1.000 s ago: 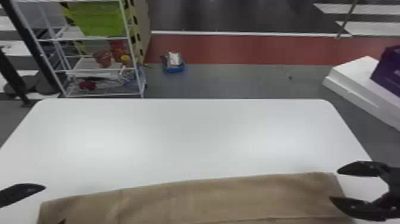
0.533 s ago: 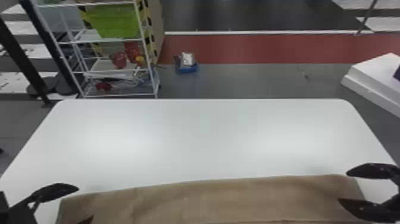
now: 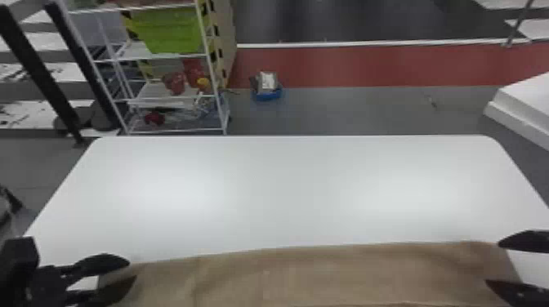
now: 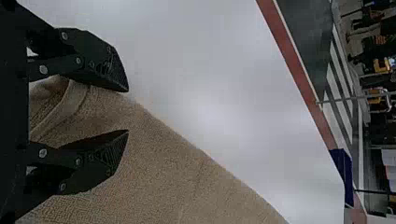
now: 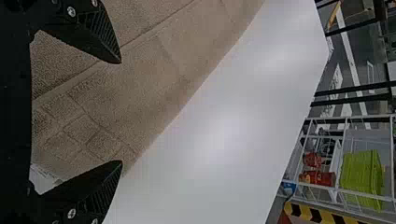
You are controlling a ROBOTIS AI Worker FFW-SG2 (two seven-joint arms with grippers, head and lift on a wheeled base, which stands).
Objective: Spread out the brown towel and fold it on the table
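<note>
The brown towel (image 3: 326, 275) lies along the near side of the white table (image 3: 265, 183), with the left gripper (image 3: 132, 269) over its left end, fingers parted, and the right gripper (image 3: 492, 263) at its right end, fingers spread wide. Beyond the towel the white tabletop runs back to its rounded far corners. Past that, a white rack (image 3: 213, 77) bearing a green bin (image 3: 169, 32) stands at the left, and a blue container (image 3: 267, 95) sits on the floor just beside it.

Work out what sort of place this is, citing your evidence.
Probably a workshop or robotics lab: a wire rack holding a green bin, black-and-yellow hazard striping, and a red floor band beyond the table.
</note>
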